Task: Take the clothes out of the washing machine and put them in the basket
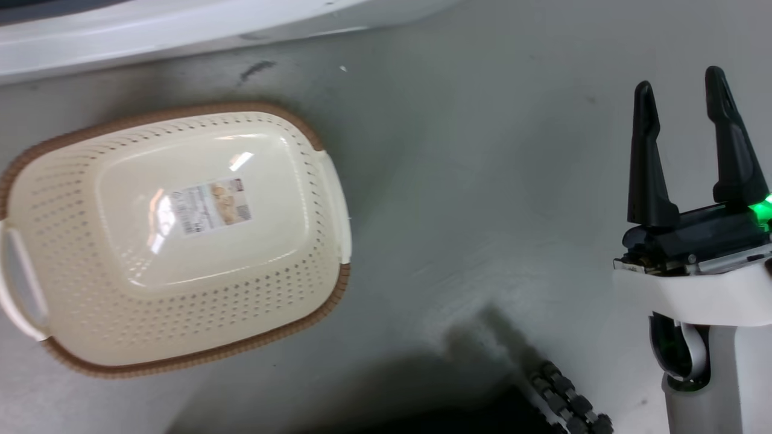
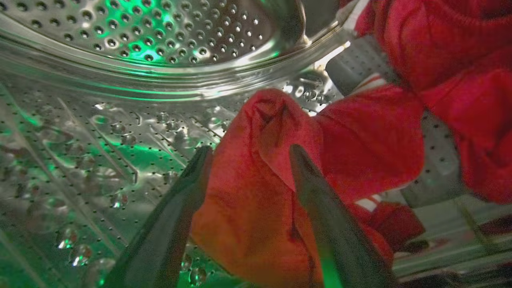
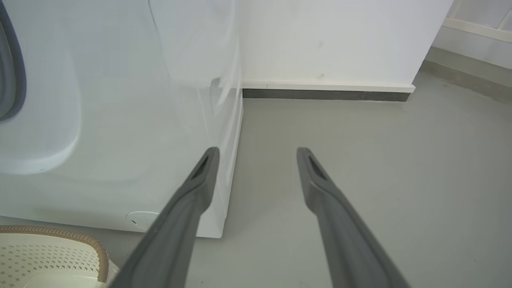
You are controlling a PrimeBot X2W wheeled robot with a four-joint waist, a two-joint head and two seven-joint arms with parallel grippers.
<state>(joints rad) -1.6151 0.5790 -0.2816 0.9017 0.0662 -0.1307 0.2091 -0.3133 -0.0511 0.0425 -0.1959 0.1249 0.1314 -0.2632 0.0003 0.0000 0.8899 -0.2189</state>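
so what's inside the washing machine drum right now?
Red clothes lie bunched in the perforated washing machine drum. The open left gripper straddles one raised fold, jaws not closed. The fabric covers the drum wall behind it, so anything beneath the pile is hidden.

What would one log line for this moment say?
left gripper: open, astride a fold of the clothes inside the washing machine | right gripper: open, holding nothing | basket: empty, on the floor
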